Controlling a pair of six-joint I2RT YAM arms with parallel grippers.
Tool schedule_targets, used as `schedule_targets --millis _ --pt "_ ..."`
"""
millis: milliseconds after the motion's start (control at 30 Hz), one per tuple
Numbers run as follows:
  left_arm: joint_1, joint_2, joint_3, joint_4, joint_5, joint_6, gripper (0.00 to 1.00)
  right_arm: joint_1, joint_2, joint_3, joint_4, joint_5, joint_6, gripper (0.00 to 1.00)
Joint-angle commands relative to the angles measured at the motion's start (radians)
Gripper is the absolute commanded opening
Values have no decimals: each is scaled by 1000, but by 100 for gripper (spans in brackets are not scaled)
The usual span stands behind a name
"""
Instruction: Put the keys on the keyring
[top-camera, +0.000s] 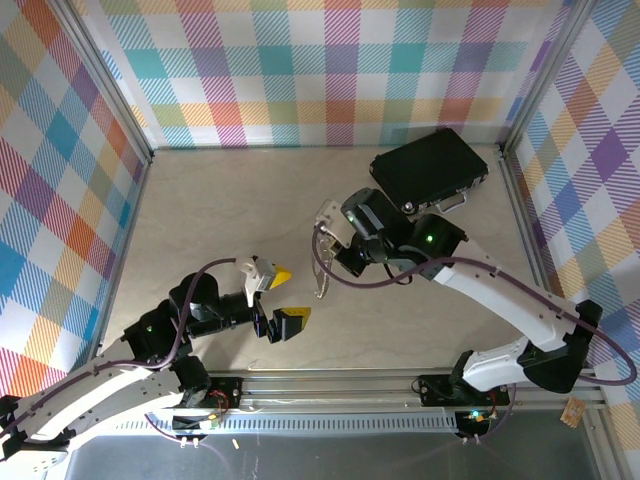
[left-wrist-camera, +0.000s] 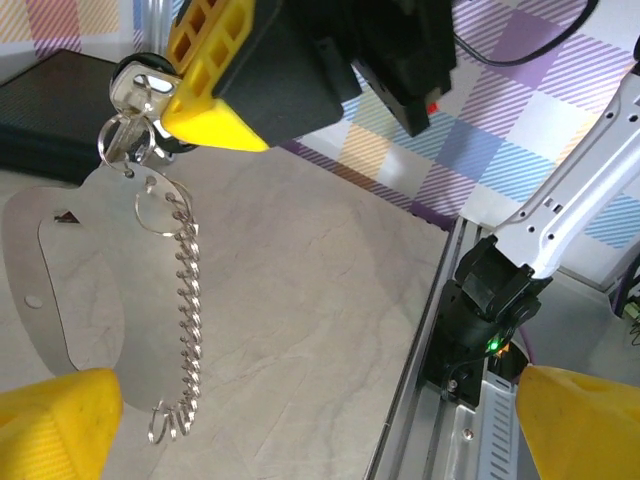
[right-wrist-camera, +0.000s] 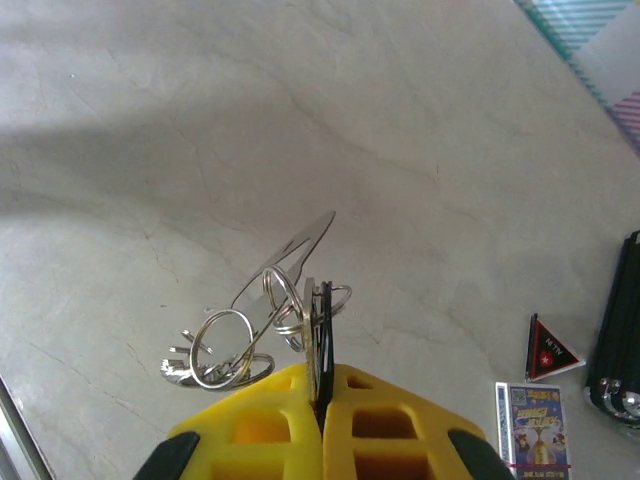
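Observation:
My right gripper (right-wrist-camera: 322, 388) is shut on silver keys (right-wrist-camera: 316, 318) held on edge between its yellow pads. Linked keyrings (right-wrist-camera: 226, 346) and a thin flat metal tag (right-wrist-camera: 292, 246) hang from them. In the left wrist view the same keys (left-wrist-camera: 134, 92) sit under the right yellow finger (left-wrist-camera: 212, 88), with a ring (left-wrist-camera: 160, 205), a chain (left-wrist-camera: 188, 300) and the flat tag (left-wrist-camera: 60, 270) dangling above the table. From above, the right gripper (top-camera: 335, 240) is mid-table and the chain (top-camera: 320, 285) hangs below it. My left gripper (top-camera: 288, 296) stands open just left of the chain, holding nothing.
A black case (top-camera: 428, 168) lies at the back right, its edge also in the right wrist view (right-wrist-camera: 620, 335). A small patterned card (right-wrist-camera: 530, 420) and a red triangular piece (right-wrist-camera: 546, 350) lie beside it. Checked walls enclose the table; a metal rail (top-camera: 330, 385) runs along the near edge.

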Motion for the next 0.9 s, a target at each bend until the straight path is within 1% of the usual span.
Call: schedule_targets --millis 0,133,400,867 --pt "-3 -18 -6 18 -29 -10 100 -39 19 24 48 -80 17 0" --pt "-2 -13 -2 -2 -53 -8 100 -78 52 30 72 -125 20 0" --pt "-2 -11 8 -22 -90 -16 100 -143 149 86 83 -166 19 0" --pt "-2 -21 18 -44 -116 -18 100 -163 337 200 126 -200 41 0"
